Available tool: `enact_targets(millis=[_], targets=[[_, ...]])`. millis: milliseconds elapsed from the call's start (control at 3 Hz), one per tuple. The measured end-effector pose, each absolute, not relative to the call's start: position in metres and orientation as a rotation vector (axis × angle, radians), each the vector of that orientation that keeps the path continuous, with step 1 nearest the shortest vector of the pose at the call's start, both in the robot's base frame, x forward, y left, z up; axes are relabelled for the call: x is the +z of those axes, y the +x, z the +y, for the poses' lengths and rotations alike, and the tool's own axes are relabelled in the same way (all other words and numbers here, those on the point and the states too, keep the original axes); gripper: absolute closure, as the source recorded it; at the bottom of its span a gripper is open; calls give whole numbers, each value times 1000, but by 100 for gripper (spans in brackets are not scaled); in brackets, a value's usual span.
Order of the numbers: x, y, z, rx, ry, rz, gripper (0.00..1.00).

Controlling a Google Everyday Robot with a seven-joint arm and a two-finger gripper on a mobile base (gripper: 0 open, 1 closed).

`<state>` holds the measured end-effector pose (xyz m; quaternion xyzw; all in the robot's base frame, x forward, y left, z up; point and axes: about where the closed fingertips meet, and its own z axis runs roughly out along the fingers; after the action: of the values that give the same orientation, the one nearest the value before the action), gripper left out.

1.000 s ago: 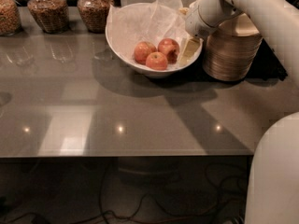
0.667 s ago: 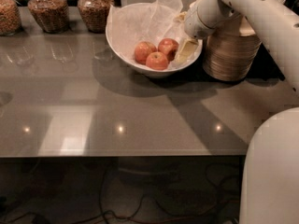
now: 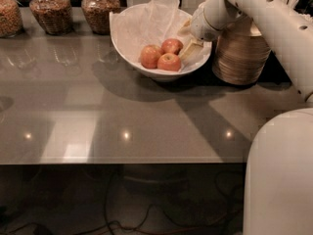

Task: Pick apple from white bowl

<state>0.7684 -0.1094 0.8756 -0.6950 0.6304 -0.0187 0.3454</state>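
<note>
Camera view: we are seeing the gripper [image 3: 188, 40] hanging inside the right side of the white bowl [image 3: 123, 47], in the upper middle of the frame. Its jaws are standing spread: one beige finger [image 3: 191, 52] is lying low against the tissue paper [image 3: 151, 13], and the other is sitting higher, near the bowl's far rim. Nothing is being pinched between them.

We are counting three red apples in the bowl. The rear apple [image 3: 172, 45] is sitting just left of the gripper; we cannot tell whether the lower finger is touching it. The front apple [image 3: 169, 61] is resting just below it, and the left apple [image 3: 150, 56] is sitting beside both, all three bunched together on the crinkled paper. The paper is sticking up above the rim at the back.

The white arm [image 3: 266, 21] is coming down from the upper right corner toward the bowl. It is passing in front of a stack of beige disposable bowls [image 3: 239, 60], which is standing just right of the white bowl.

Three glass jars [image 3: 49, 9] of brown dry goods are lined up along the upper left edge. Everything is sitting on a glossy grey table [image 3: 146, 116]. The robot's white body [image 3: 281, 180] is filling the lower right corner. Cables [image 3: 122, 222] are lying on the dark floor under the table.
</note>
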Motion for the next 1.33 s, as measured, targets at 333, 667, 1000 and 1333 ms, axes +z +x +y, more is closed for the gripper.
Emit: enact_targets(millis=[333,667,1000,1333], targets=[[886,764,-112,-62,-1822,1636,37],[906,754,-117,-82,-1853,1642,36],[931,745,-122,-108,-1867,1642,37],[956,738,-122,-130,-1868,1632,39]])
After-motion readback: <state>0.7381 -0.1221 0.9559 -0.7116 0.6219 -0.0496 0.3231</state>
